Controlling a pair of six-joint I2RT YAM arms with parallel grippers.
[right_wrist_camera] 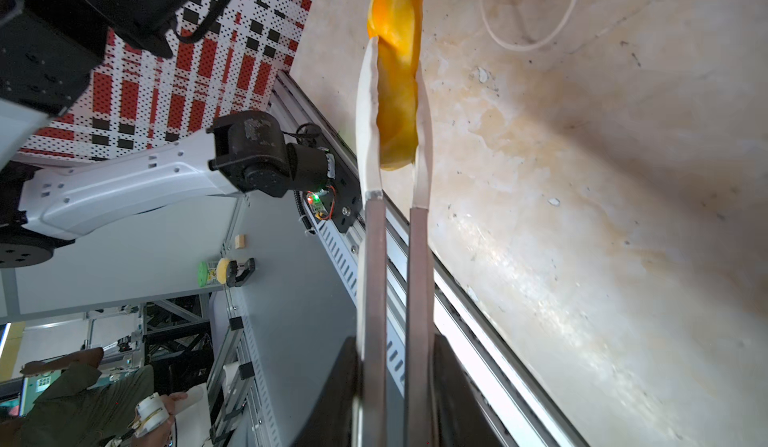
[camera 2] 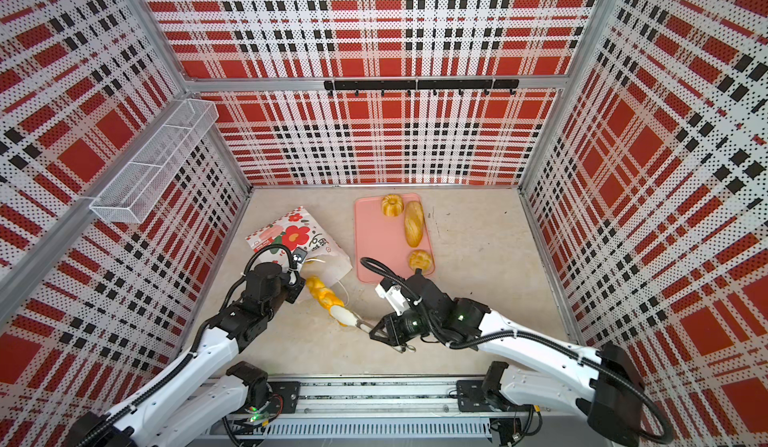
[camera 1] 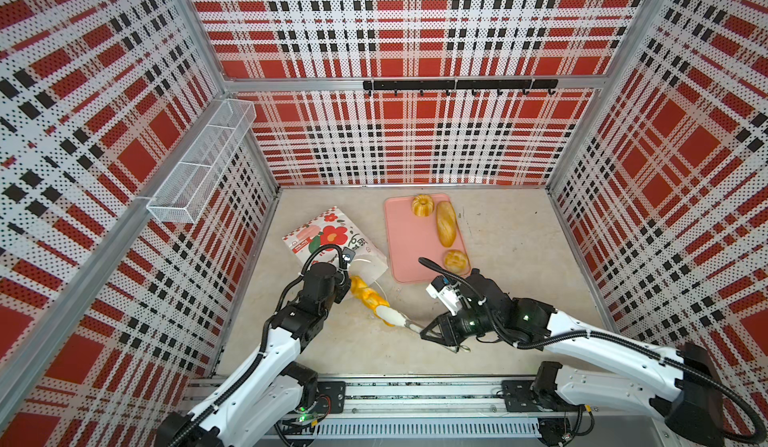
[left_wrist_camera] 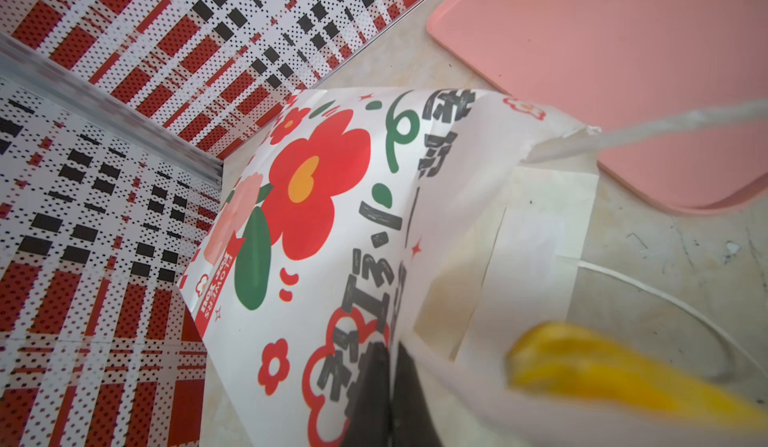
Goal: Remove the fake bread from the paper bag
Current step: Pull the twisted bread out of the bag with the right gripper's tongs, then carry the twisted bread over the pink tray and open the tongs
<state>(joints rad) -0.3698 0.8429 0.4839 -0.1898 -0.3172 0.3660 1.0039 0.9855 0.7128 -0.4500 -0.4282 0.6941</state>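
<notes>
The white paper bag (camera 1: 328, 237) (camera 2: 291, 235) with big red flowers lies on its side on the pale stone-patterned table (camera 1: 519, 278), near the left wall, broad flowered face up and mouth turned toward the arms. The left gripper (camera 1: 343, 289) is clamped on the paper bag's upper edge at the mouth. In the left wrist view its black fingers (left_wrist_camera: 365, 382) pinch the printed paper (left_wrist_camera: 332, 216).

The right gripper (camera 1: 432, 332) (right_wrist_camera: 395, 403) is clenched on a pair of metal tongs with white tips (camera 1: 399, 318) (right_wrist_camera: 374, 278), and the tips squeeze the near end of a golden-yellow braided toy bread (camera 1: 368, 295) (camera 2: 324, 295) (right_wrist_camera: 397, 104). The braided toy bread stretches from the tongs to the bag's mouth, most of it out in the open. Whether its far end is inside the bag, or whether it rests on the table, I cannot tell. A white cord handle (camera 1: 380, 289) lies loose on the table just beside it.

To the right of the bag lies a flat pink rectangular tray (camera 1: 403, 249) (camera 2: 374, 249). Three breads sit along its right side — a golden fluted ring (camera 1: 422, 205) at the far end, a long oval loaf (camera 1: 446, 223) just beside it, and a round bun (camera 1: 456, 260) at the near corner.
</notes>
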